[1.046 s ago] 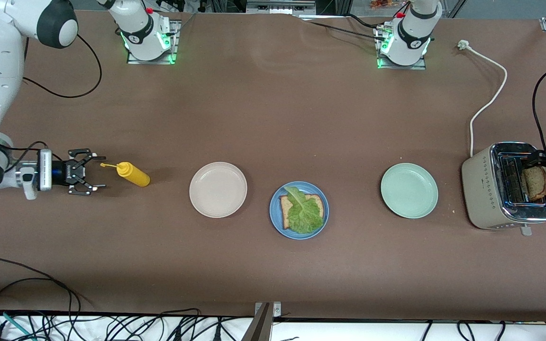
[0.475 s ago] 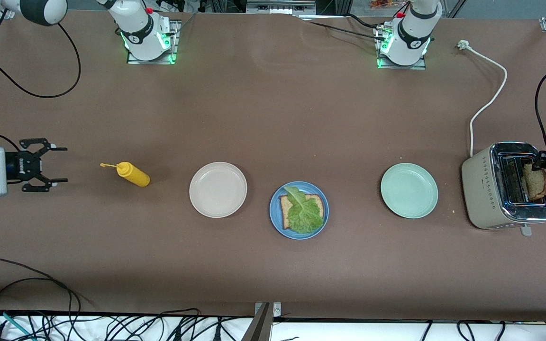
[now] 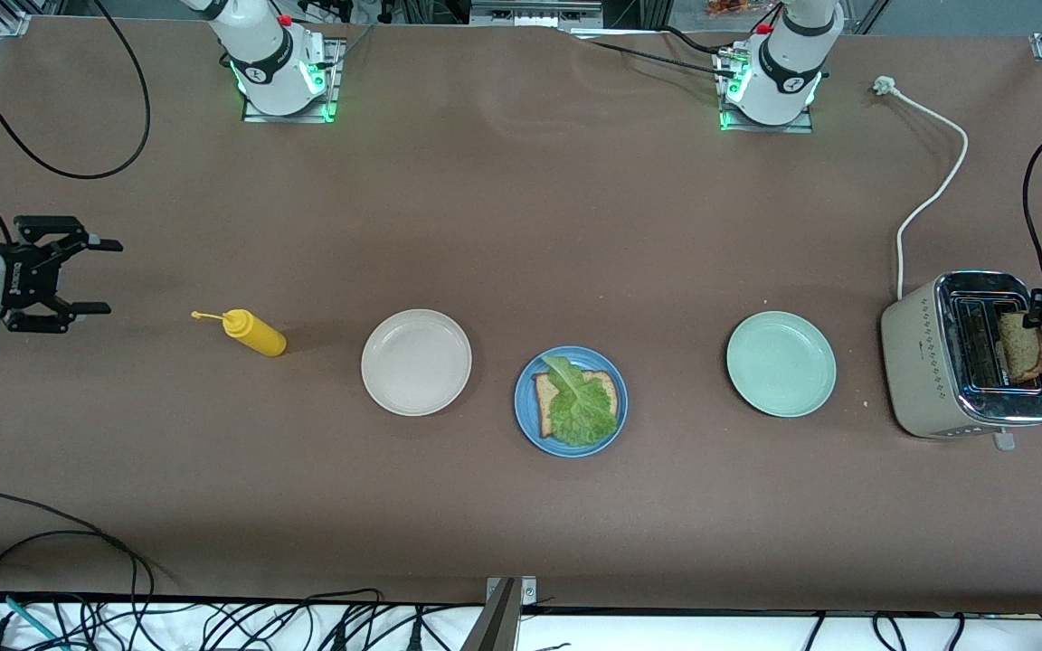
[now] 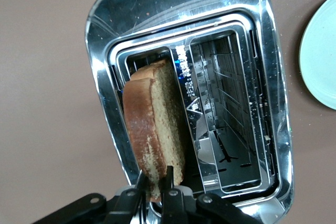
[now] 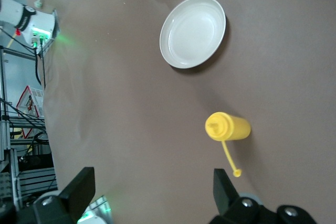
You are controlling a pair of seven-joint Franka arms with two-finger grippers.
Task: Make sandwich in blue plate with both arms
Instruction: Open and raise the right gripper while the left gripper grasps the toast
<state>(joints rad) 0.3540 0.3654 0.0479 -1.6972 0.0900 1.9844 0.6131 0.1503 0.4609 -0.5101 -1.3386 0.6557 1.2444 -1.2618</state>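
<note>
The blue plate (image 3: 527, 423) holds one bread slice (image 3: 543, 391) with a lettuce leaf (image 3: 581, 409) lying on it. A second bread slice (image 3: 1025, 351) stands in a slot of the toaster (image 3: 923, 366) at the left arm's end of the table. My left gripper (image 3: 1035, 318) is shut on that slice's top edge. In the left wrist view the two fingers pinch the slice (image 4: 155, 121) at the left gripper (image 4: 156, 174). My right gripper (image 3: 96, 276) hangs open and empty over the table at the right arm's end, apart from the bottle; the right gripper (image 5: 152, 179) shows its jaws wide.
A yellow squeeze bottle (image 3: 254, 333) stands beside a cream-white plate (image 3: 416, 362). A mint-green plate (image 3: 781, 363) sits between the blue plate and the toaster. The toaster's white cord (image 3: 933, 181) runs toward the table's far edge. Loose cables lie along the table's front edge.
My left gripper closed on the bread slice in the toaster. My right gripper drew away from the yellow bottle toward the table's end, still open.
</note>
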